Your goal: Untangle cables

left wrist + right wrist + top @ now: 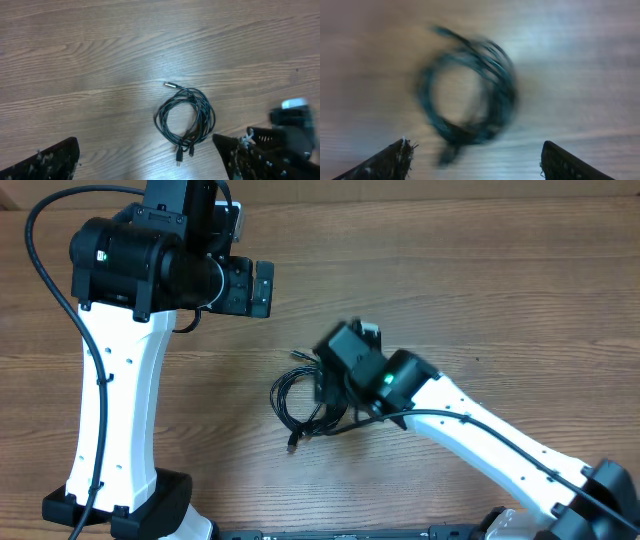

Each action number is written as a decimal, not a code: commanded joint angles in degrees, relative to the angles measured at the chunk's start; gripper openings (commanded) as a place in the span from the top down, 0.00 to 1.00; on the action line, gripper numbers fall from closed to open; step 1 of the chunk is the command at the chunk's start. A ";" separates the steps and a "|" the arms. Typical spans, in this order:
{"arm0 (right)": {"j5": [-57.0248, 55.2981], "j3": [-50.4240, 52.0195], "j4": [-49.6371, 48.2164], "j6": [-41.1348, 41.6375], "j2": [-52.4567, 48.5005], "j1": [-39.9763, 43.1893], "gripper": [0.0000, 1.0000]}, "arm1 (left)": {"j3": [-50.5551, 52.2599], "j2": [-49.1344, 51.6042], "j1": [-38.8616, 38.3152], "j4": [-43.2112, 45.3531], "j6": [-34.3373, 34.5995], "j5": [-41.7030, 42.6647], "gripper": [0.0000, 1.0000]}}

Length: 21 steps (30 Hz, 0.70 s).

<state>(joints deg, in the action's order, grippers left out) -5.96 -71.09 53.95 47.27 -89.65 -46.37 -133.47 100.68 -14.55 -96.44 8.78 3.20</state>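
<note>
The cables (pixel 296 402) lie coiled in one round black bundle on the wooden table, with small plugs sticking out at its upper and lower edges. The bundle also shows in the left wrist view (pixel 185 120) and, blurred, in the right wrist view (pixel 467 92). My right gripper (pixel 475 162) is open and empty, hovering over the bundle's right side; in the overhead view the right gripper (pixel 335 385) hides part of the coil. My left gripper (pixel 147 160) is open and empty, held high above the table at the upper left (pixel 262 288), well away from the cables.
The wooden table (pixel 480 290) fills all views. The left arm's white column (pixel 115 410) stands at the left. The right arm (pixel 500 450) reaches in from the lower right corner, and its head shows in the left wrist view (pixel 292 130).
</note>
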 commanded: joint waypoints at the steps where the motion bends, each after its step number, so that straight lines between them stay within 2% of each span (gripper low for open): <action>1: 0.09 8.98 -1.27 -3.28 -0.17 0.24 0.19 | 0.26 0.24 -0.15 0.13 -1.09 -1.31 0.00; 8: 1.81 19.50 -6.82 -4.28 -0.17 0.26 0.22 | 0.26 0.26 -0.15 0.50 -1.03 -1.27 0.00; 14: 5.09 19.47 -13.16 -5.60 -0.17 0.46 0.24 | 0.26 0.26 -0.15 -0.02 -1.03 -0.63 0.00; 21: 5.05 19.47 -14.45 -8.52 -1.55 4.92 0.26 | 0.26 0.26 -0.15 -0.02 -0.98 -0.61 0.00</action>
<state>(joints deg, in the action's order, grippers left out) -1.26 -51.37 40.34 41.69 -90.06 -43.92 -133.47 100.68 -14.55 -96.47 8.75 2.72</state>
